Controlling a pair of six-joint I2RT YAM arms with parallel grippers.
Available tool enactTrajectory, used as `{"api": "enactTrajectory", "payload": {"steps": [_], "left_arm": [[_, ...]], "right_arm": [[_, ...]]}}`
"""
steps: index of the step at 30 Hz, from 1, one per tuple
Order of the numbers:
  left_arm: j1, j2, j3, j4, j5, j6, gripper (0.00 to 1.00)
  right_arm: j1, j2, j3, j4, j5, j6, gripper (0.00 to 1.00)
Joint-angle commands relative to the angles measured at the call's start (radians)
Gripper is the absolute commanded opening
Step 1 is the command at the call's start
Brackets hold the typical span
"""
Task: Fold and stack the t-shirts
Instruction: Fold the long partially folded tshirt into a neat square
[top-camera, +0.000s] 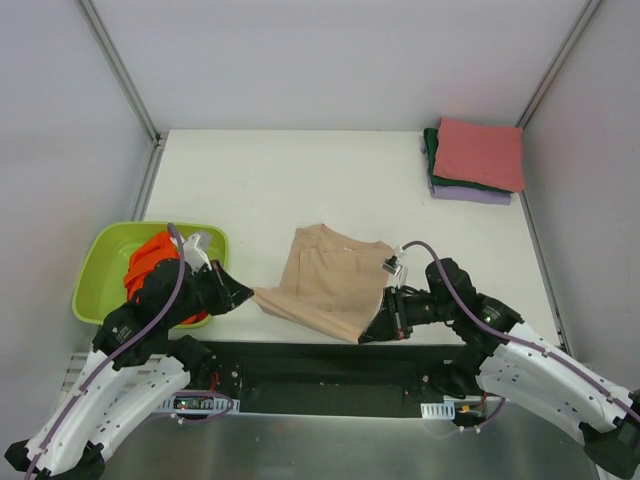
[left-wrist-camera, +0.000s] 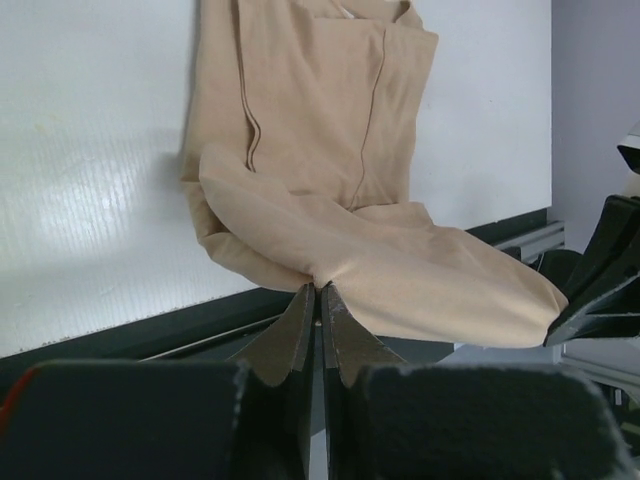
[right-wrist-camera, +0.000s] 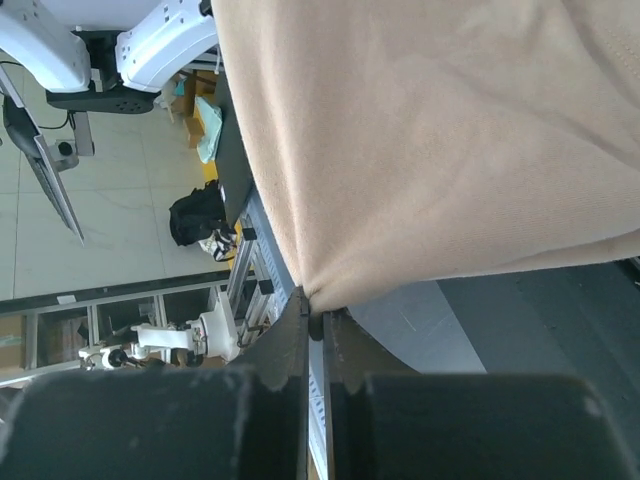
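A beige t-shirt (top-camera: 325, 280) lies partly folded at the table's near edge, its lower hem lifted. My left gripper (top-camera: 247, 294) is shut on its near left corner; the left wrist view shows the cloth (left-wrist-camera: 400, 270) pinched at the fingertips (left-wrist-camera: 319, 290). My right gripper (top-camera: 373, 333) is shut on the near right corner, the cloth (right-wrist-camera: 430, 150) hanging from the tips (right-wrist-camera: 318, 318). An orange t-shirt (top-camera: 150, 262) sits crumpled in the basin. A folded stack, pinkish-red (top-camera: 481, 153) over dark green (top-camera: 433, 150) over lavender (top-camera: 470, 194), lies at the far right corner.
A lime-green plastic basin (top-camera: 105, 262) stands left of the table, under my left arm. A black rail (top-camera: 320, 362) runs along the table's near edge. Grey walls enclose the table on three sides.
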Motion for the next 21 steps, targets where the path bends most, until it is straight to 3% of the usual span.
{"api": "enactTrajectory", "payload": {"steps": [1, 10, 21], "left_arm": [[0.003, 0.09, 0.073, -0.02, -0.154, 0.028, 0.0], [0.004, 0.336, 0.162, 0.146, -0.286, 0.06, 0.0], [0.009, 0.604, 0.287, 0.232, -0.372, 0.098, 0.0]], "right_arm": [[0.005, -0.003, 0.063, -0.051, -0.01, 0.0, 0.01], [-0.067, 0.049, 0.146, -0.159, 0.109, -0.121, 0.01], [-0.28, 0.119, 0.114, -0.113, -0.025, -0.133, 0.01]]}}
